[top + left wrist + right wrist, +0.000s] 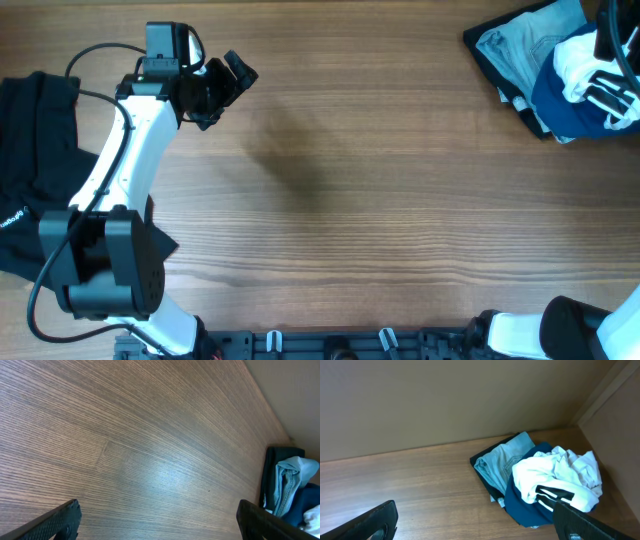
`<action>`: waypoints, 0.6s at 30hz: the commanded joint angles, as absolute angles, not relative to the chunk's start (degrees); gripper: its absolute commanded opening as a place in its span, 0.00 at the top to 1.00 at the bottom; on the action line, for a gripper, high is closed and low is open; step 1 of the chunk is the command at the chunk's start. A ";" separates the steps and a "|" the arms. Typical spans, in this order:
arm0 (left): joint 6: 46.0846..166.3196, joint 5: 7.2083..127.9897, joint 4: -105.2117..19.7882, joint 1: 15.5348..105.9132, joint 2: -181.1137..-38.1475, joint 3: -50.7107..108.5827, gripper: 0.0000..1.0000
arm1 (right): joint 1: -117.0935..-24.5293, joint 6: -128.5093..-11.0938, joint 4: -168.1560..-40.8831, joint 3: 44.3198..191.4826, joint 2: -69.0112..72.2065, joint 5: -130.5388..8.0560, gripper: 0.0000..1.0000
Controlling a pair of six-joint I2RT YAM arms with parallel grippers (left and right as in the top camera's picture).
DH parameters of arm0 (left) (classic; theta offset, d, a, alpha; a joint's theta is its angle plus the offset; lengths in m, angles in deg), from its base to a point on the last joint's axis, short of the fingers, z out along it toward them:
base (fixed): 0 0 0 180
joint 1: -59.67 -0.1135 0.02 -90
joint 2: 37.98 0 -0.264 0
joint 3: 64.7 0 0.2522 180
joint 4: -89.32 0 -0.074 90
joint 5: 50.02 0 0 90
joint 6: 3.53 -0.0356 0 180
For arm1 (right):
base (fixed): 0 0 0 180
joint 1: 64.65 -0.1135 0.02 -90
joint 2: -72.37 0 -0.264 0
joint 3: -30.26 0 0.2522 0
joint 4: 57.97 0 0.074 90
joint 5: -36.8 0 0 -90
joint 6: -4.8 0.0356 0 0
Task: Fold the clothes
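Observation:
A heap of clothes [560, 75] lies at the table's far right corner: a white garment with black stripes [555, 475] on top of a dark blue one [525, 505] and a pale grey-blue one [502, 462]. The heap also shows at the right edge of the left wrist view [290, 485]. A black garment [30, 170] lies at the left edge, partly under my left arm. My left gripper [228, 80] [159, 510] hangs open over bare wood at the far left, holding nothing. My right gripper [475, 510] is open and empty, near the heap but apart from it.
The wooden table [380, 190] runs between the two lots of clothes. A wall stands behind the heap in the right wrist view. My right arm's base [570, 325] sits at the front right edge, and my left arm's base [110, 270] at the front left.

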State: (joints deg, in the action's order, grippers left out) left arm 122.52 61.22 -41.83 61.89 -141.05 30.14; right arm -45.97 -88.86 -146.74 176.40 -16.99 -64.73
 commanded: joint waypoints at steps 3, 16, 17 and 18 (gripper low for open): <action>121.21 60.67 -42.02 61.63 -140.24 30.84 0.00 | -45.88 -88.01 -146.80 176.45 -16.66 -65.30 0.00; 121.21 60.67 -42.02 61.63 -140.24 30.84 0.00 | -45.88 -66.61 -152.03 176.45 -16.66 -64.84 0.00; 121.21 60.67 -42.02 61.63 -140.24 30.84 0.00 | -45.88 -66.57 -152.31 176.45 -16.66 -64.86 0.00; 121.21 60.67 -42.02 61.63 -140.24 30.84 0.00 | -45.88 -66.46 -152.42 176.45 -16.66 -64.95 0.00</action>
State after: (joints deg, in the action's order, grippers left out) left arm 122.52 61.24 -41.83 61.89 -141.05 30.14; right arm -45.97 -71.64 -152.00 176.40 -16.99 -64.73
